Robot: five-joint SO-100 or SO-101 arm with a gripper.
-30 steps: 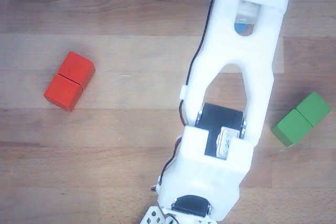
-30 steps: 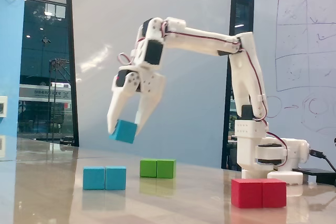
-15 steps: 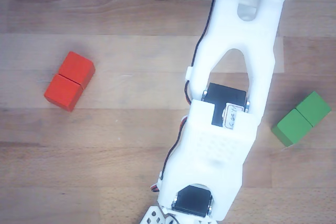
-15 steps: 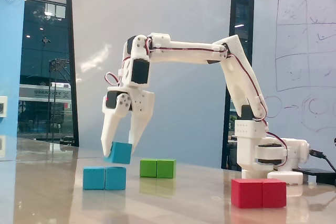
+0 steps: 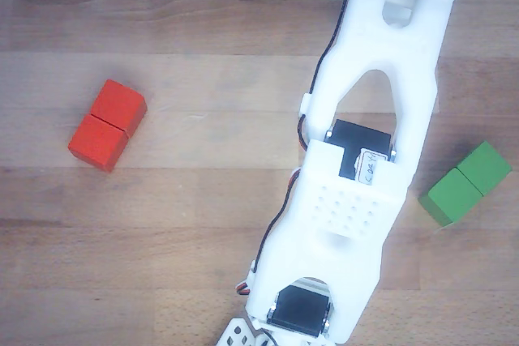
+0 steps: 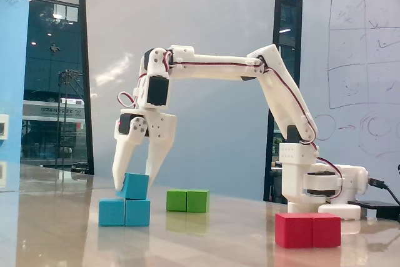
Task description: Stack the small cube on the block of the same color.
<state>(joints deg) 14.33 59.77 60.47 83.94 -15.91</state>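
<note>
Gripper jaws clamp small cube by opposite flat faces, tilted atop blue block. Judged light, rigid, smooth; corner-slip risk on release.

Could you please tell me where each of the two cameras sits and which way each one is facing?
Other view: above the wooden table, looking straight down; the white arm fills the middle, its gripper hidden.
Fixed view: low at table height, side-on; the whole arm shows, gripper closed on the small blue cube, which sits tilted on the long blue block.
Shared: the red block and the green block.
</note>
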